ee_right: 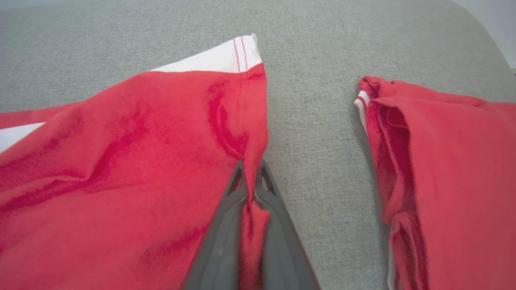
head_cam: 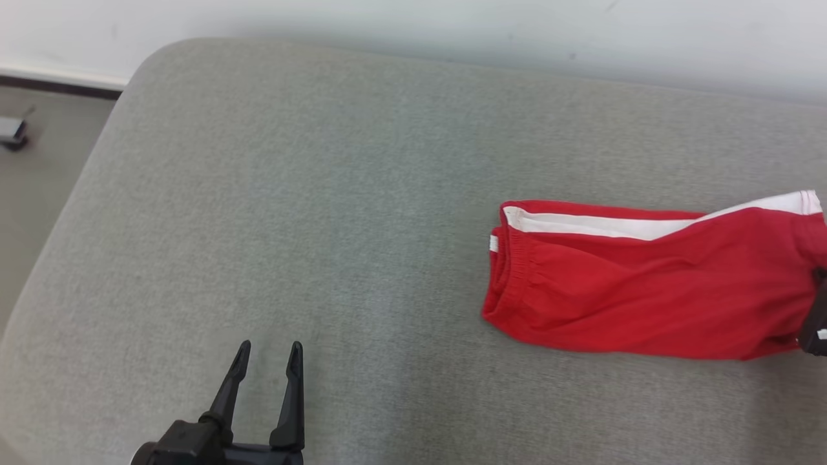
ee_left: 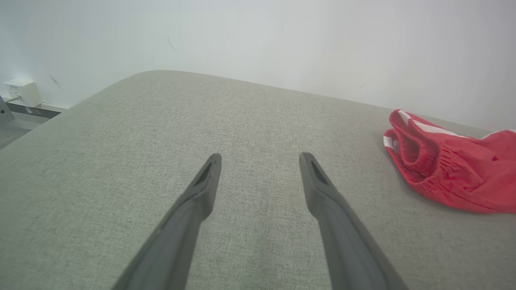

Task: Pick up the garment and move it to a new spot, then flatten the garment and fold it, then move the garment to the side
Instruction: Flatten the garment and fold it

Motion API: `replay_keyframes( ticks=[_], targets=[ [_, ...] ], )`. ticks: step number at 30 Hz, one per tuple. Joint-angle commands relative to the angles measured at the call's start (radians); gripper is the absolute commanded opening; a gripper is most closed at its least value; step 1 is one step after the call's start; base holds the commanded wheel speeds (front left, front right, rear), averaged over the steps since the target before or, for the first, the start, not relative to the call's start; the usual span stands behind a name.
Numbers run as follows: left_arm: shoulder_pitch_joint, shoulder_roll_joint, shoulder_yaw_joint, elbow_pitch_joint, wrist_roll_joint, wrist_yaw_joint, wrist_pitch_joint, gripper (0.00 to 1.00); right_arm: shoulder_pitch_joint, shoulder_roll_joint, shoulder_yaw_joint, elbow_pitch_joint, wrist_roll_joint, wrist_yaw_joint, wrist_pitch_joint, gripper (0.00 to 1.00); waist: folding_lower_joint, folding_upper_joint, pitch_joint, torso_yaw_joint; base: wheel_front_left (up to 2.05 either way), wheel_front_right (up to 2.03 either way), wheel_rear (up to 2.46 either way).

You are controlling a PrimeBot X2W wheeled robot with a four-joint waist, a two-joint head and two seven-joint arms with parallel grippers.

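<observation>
1. A red garment (head_cam: 646, 290), shorts with a white side stripe (head_cam: 594, 225), is laid lengthwise on a grey padded surface (head_cam: 323, 194). It lies towards the right edge, about midway between the far and near edges. The elastic waistband (head_cam: 510, 271) is turned towards the middle of the surface, and the leg end runs out past the right side of the head view.
2. The right gripper (ee_right: 250, 167) is closed on the garment. A thin pinch of red cloth at the side of the leg opening is held between its two fingers, below the white hem corner (ee_right: 242, 52).
3. More red cloth (ee_right: 443, 161) is seen beside the gripped leg in the right wrist view, separated from it by a strip of bare surface. Whether it is the other leg or a separate piece cannot be told.
4. The left gripper (head_cam: 269, 349) is held with its jaws wide open and nothing between them. It is close to the near edge, left of the middle and well apart from the garment.
5. The step in hand is judged to be a fold or a carry begun from the leg end. It would be done well if the hem were raised only slightly and drawn in a straight line, so that the layers are not skewed.
6. The pinch is narrow, so a slip is a risk. The waistband could be dragged along and might be steadied by the left gripper.
</observation>
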Motion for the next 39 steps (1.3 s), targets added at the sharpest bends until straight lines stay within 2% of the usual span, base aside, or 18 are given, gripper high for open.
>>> replay_keyframes(
  ticks=[1,7,11,19,24,29,39],
  targets=[
    [0.014,-0.002,0.001,0.002,-0.006,-0.002,-0.002,1.00,0.012,-0.003,-0.007,-0.011,-0.005,-0.003,-0.003,0.00,0.0000,-0.0001,-0.025,-0.029,0.00,0.00,0.00],
    [0.025,-0.001,0.000,0.008,-0.011,-0.003,-0.002,1.00,0.059,-0.002,-0.023,-0.103,-0.028,-0.003,0.004,0.00,0.0000,-0.0001,-0.056,-0.062,0.00,0.00,0.00],
    [0.033,-0.001,-0.003,0.013,-0.012,-0.005,-0.002,1.00,0.066,-0.005,0.002,-0.162,-0.033,-0.003,0.002,0.00,0.0000,-0.0001,-0.075,-0.071,0.00,0.00,0.00],
    [0.041,-0.001,-0.009,0.020,-0.022,-0.006,-0.002,1.00,0.034,0.010,0.186,-0.249,0.000,-0.003,0.041,0.00,0.0000,-0.0001,-0.097,-0.060,0.00,0.00,0.00],
    [0.047,-0.001,-0.020,0.019,-0.027,0.000,-0.002,1.00,0.001,0.016,0.317,-0.238,0.032,-0.003,0.053,0.00,0.0000,-0.0001,-0.101,-0.034,0.00,0.00,0.00],
    [0.045,-0.001,-0.032,0.021,-0.040,0.002,-0.002,1.00,-0.044,0.041,0.420,-0.177,0.058,-0.003,0.056,0.00,0.0000,-0.0001,-0.096,0.000,0.00,0.00,0.00],
    [0.036,-0.001,-0.039,0.023,-0.057,0.012,-0.002,1.00,-0.080,0.071,0.556,-0.044,0.086,-0.003,0.042,0.00,0.0000,-0.0001,-0.082,0.049,0.00,0.00,0.00]
  ],
)
